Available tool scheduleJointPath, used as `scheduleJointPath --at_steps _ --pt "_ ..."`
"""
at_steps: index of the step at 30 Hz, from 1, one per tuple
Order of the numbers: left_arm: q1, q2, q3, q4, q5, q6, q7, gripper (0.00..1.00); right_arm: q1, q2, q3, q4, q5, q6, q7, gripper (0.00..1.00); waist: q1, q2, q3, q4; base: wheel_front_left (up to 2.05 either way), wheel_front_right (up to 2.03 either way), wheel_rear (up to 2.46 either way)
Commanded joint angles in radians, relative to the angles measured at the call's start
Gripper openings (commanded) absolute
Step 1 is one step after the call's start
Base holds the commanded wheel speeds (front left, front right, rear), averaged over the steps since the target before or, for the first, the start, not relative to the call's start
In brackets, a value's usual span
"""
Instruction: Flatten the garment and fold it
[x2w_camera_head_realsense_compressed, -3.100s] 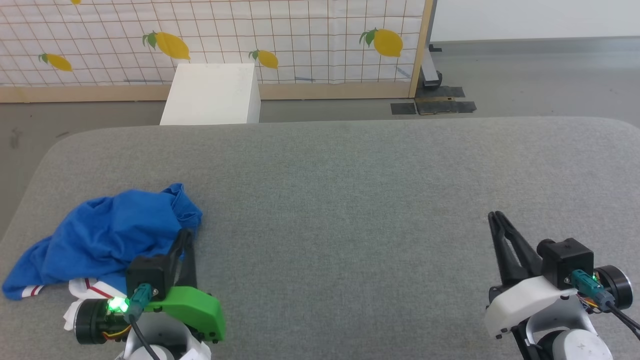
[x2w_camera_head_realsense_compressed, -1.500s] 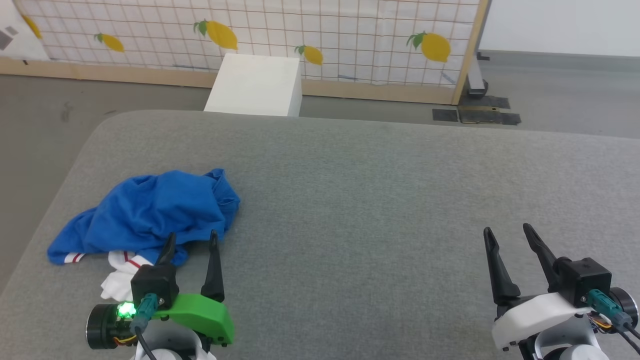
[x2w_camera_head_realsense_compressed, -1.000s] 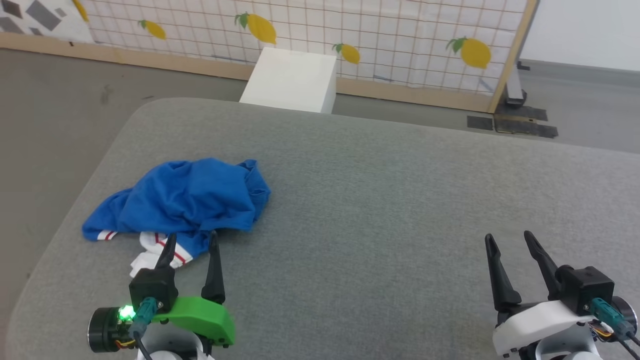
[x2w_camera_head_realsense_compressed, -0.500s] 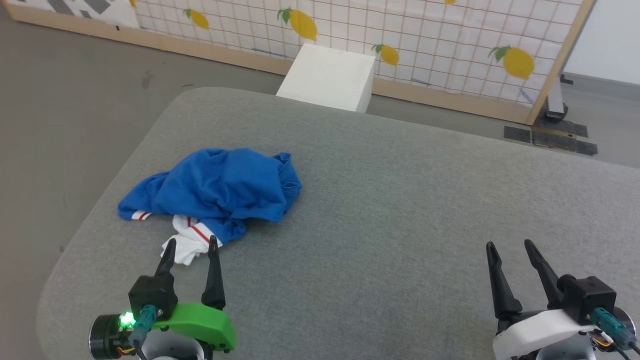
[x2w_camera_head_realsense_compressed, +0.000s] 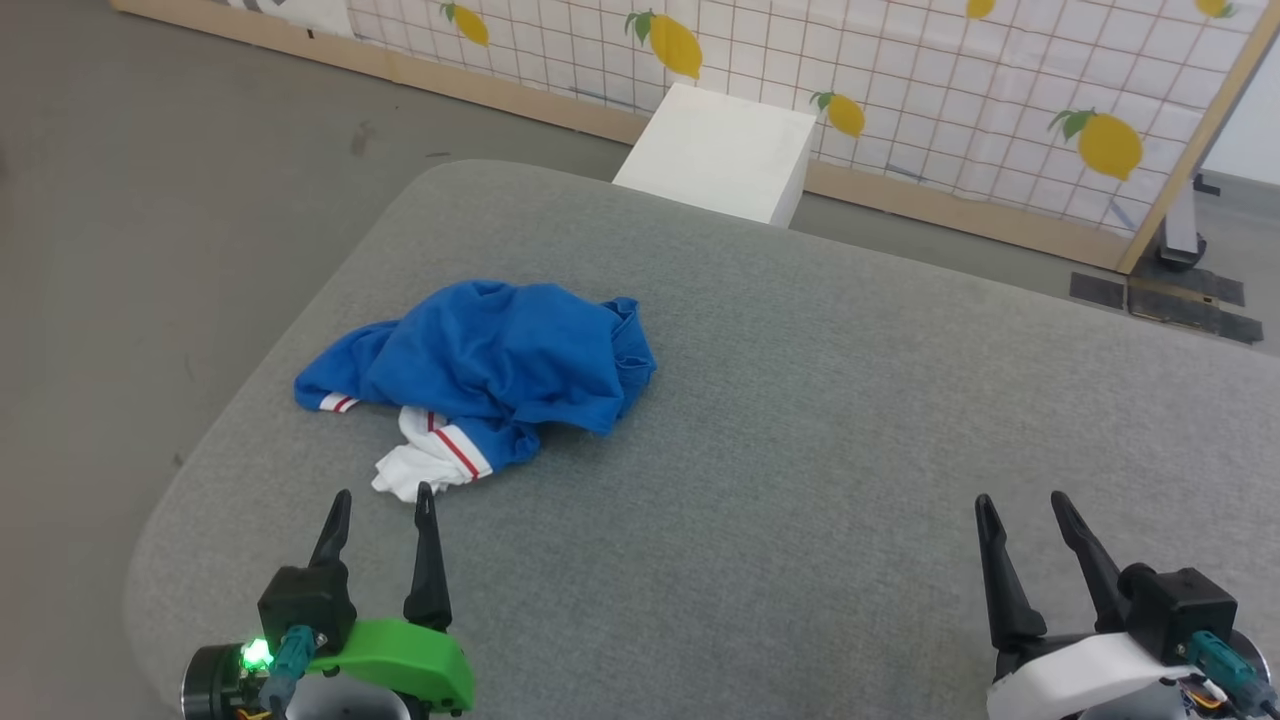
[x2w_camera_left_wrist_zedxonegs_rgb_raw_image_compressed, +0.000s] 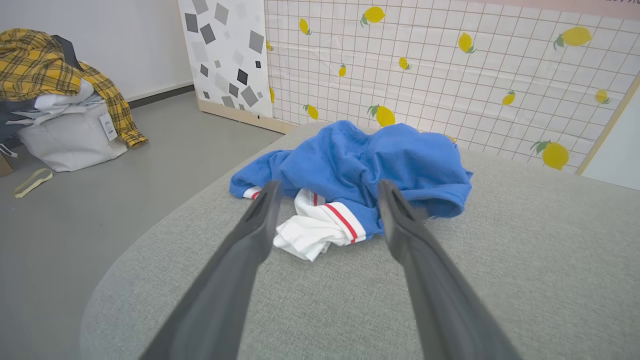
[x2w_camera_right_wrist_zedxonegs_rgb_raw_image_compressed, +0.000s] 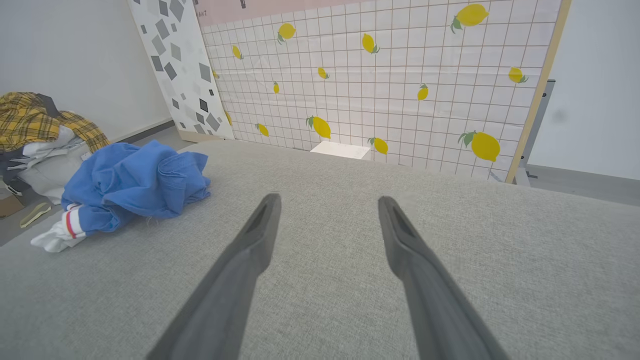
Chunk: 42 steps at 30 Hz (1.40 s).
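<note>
The garment (x2w_camera_head_realsense_compressed: 490, 360) lies crumpled in a blue heap on the left part of the grey table (x2w_camera_head_realsense_compressed: 820, 420), a white sleeve with red stripes sticking out at its near side. In the left wrist view the garment (x2w_camera_left_wrist_zedxonegs_rgb_raw_image_compressed: 360, 165) lies just beyond the fingertips. My left gripper (x2w_camera_head_realsense_compressed: 383, 496) is open and empty, its tips a short way before the white sleeve, not touching it. My right gripper (x2w_camera_head_realsense_compressed: 1022, 500) is open and empty at the near right, far from the cloth. In the right wrist view the garment (x2w_camera_right_wrist_zedxonegs_rgb_raw_image_compressed: 130, 185) lies off to the left.
A white box (x2w_camera_head_realsense_compressed: 720, 150) stands on the floor beyond the table's far edge, before a lemon-patterned screen (x2w_camera_head_realsense_compressed: 900, 70). A pile of clothes (x2w_camera_left_wrist_zedxonegs_rgb_raw_image_compressed: 55, 115) lies on the floor left of the table. The table's rounded left corner is close to my left gripper.
The camera has turned left, so the whole picture has shifted right. Both grippers, shut at first, have opened; the left one has drawn back off the garment, which lies as before.
</note>
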Motion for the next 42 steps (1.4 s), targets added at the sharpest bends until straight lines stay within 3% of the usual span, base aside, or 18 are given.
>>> scheduleJointPath --at_steps 1,13,19,26,32,37,42 --pt "0.016 -0.003 -0.002 0.004 -0.017 0.01 -0.01 1.0 0.016 0.001 -0.001 0.005 0.01 -0.001 -0.011 1.0 0.0 0.0 0.003 0.009 0.0 0.0 0.0" --pt "0.017 -0.003 -0.017 0.017 -0.038 0.029 -0.035 1.0 0.024 0.002 0.0 0.02 0.023 -0.001 -0.036 1.0 0.0 0.0 0.013 0.047 0.0 0.0 0.0" --pt "-0.042 -0.003 -0.031 0.067 -0.062 0.008 -0.047 1.0 0.026 0.002 0.001 0.021 0.025 -0.001 -0.048 1.0 0.0 0.0 0.026 0.064 0.0 0.0 0.0" --pt "-0.275 0.008 -0.029 0.197 -0.125 -0.046 -0.017 1.0 0.023 0.002 -0.001 0.013 0.006 -0.002 -0.051 1.0 0.0 0.0 0.068 0.064 0.0 0.0 0.0" --pt "-0.528 0.015 -0.003 0.411 -0.224 -0.072 0.148 1.0 0.012 0.002 -0.007 -0.023 -0.02 -0.002 -0.027 1.0 0.0 0.0 0.13 0.019 0.0 0.0 0.0" --pt "-0.702 0.023 0.025 0.619 -0.294 -0.028 0.36 1.0 0.013 0.002 -0.012 -0.055 -0.035 -0.002 -0.009 1.0 0.0 0.0 0.181 -0.041 0.0 0.0 0.0" --pt "-0.777 0.046 0.029 0.75 -0.304 0.023 0.519 1.0 0.006 0.002 -0.018 -0.087 -0.044 -0.002 0.008 1.0 0.0 0.0 0.226 -0.101 0.0 0.0 0.0"
